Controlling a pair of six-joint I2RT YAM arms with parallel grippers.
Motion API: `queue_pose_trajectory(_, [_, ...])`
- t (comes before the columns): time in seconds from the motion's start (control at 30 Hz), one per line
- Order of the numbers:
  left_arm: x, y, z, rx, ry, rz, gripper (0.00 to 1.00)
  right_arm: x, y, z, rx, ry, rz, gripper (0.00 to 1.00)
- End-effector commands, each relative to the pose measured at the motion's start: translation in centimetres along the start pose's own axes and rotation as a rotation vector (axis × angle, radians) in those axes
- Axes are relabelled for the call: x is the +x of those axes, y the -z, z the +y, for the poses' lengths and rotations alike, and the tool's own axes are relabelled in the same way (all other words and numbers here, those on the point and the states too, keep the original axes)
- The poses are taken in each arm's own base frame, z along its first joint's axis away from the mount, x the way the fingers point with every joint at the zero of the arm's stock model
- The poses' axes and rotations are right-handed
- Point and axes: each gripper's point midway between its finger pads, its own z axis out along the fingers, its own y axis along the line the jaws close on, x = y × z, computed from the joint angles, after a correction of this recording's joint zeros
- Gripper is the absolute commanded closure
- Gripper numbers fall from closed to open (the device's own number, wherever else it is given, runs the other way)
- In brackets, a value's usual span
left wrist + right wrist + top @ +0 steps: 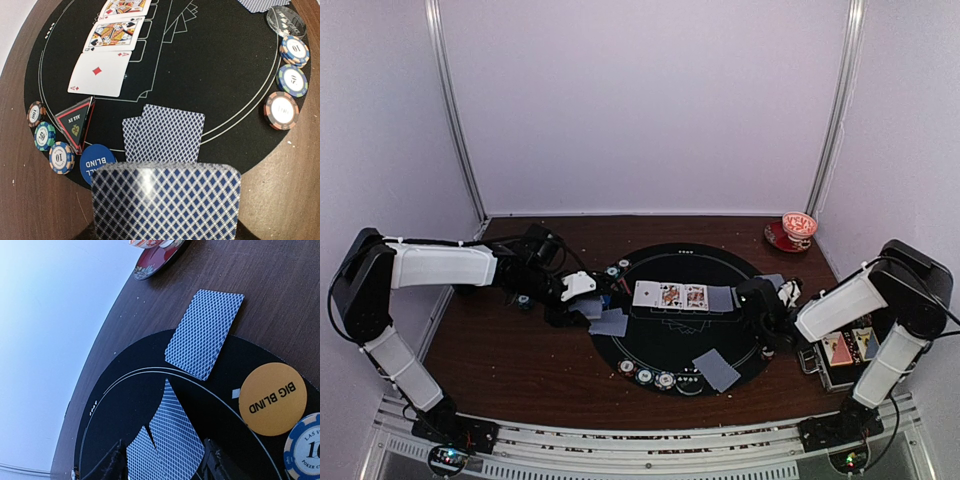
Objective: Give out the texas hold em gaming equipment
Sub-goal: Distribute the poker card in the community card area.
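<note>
My left gripper hangs over the left side of the black round mat, shut on a deck of blue-backed cards that hides its fingers. Ahead of the deck lie two face-down cards, a blue disc, a red triangle marker and three chips. Three face-up cards run up the middle of the mat. My right gripper is open at the mat's right side, its fingers standing either side of face-down cards. An orange disc lies beside it.
Another face-down card lies across the mat's far right edge. Three chips and a clear disc sit at the near rim. A cup and saucer stand at the back right, an open metal case by the right arm.
</note>
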Motion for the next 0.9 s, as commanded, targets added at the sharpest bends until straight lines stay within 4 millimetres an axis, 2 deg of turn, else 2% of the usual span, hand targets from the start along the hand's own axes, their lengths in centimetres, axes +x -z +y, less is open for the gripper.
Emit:
queue_pose_trajectory(0.0, [-0.5, 0.0, 0.5, -0.013, 0.004, -0.022, 0.39, -0.6, 0.8, -0.2, 0.006, 0.035, -0.006, 0.48])
queue_pose_trajectory(0.6, [-0.5, 0.0, 0.6, -0.015, 0.004, -0.022, 0.39, -1.9, 2.6, -0.4, 0.0, 0.058, -0.023, 0.43])
queue_pose_trajectory(0.73, [-0.4, 0.0, 0.7, -0.022, 0.005, -0.014, 0.39, -2.0, 3.3, 1.9, -0.053, 0.131, -0.006, 0.38])
queue_pose_trajectory(0.87, [0.1, -0.4, 1.0, -0.032, 0.01, 0.004, 0.39, -1.1, 4.0, 6.0, -0.134, 0.281, 0.069, 0.21])
